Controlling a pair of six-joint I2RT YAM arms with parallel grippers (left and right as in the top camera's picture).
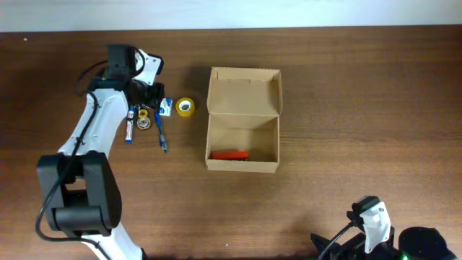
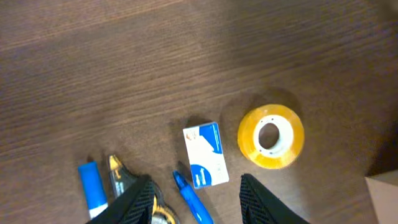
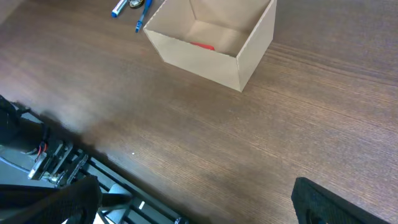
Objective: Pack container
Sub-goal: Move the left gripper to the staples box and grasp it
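The container is a tan cardboard box standing open mid-table, its flap lid folded back; a red object lies inside. It also shows in the right wrist view. My left gripper is open and empty above a cluster of items left of the box. In the left wrist view its fingers straddle a blue pen, with a white-and-blue small box and a yellow tape roll just beyond. My right gripper is open and empty near the table's front edge, far from the box.
A blue-and-white marker and a yellow-and-metal clip lie by the left finger. The table's front edge and a metal frame show below the right gripper. The right arm sits at the front right.
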